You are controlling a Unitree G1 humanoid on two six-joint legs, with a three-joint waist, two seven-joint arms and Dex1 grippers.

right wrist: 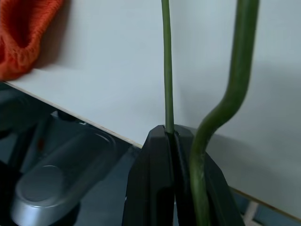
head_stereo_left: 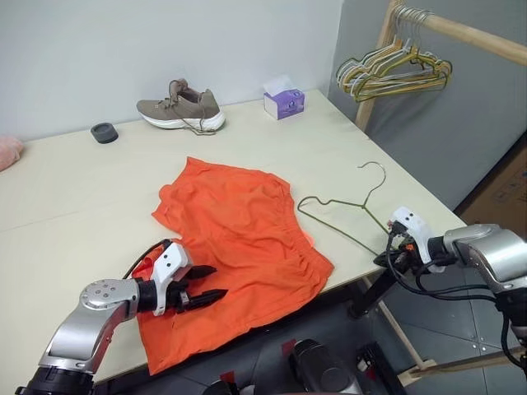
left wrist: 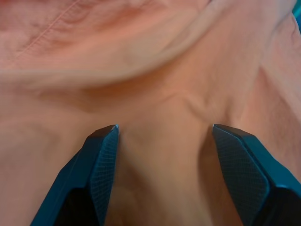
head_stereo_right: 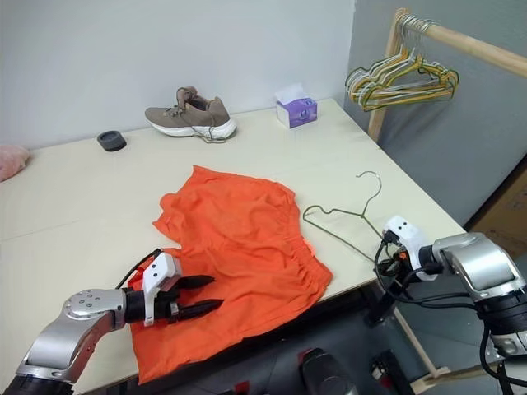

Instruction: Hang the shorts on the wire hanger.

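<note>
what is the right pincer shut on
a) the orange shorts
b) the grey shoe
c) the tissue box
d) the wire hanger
d: the right pincer is closed on a thin rod of the wire hanger at the table's edge, while the shorts lie apart under the open left pincer.

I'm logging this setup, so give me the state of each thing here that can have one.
shorts: spread flat on the table, not hung.
wire hanger: lying on the table, one corner pinched.
left gripper: open over the shorts.
right gripper: shut on the wire hanger.
tissue box: tissue sticking up.
</note>
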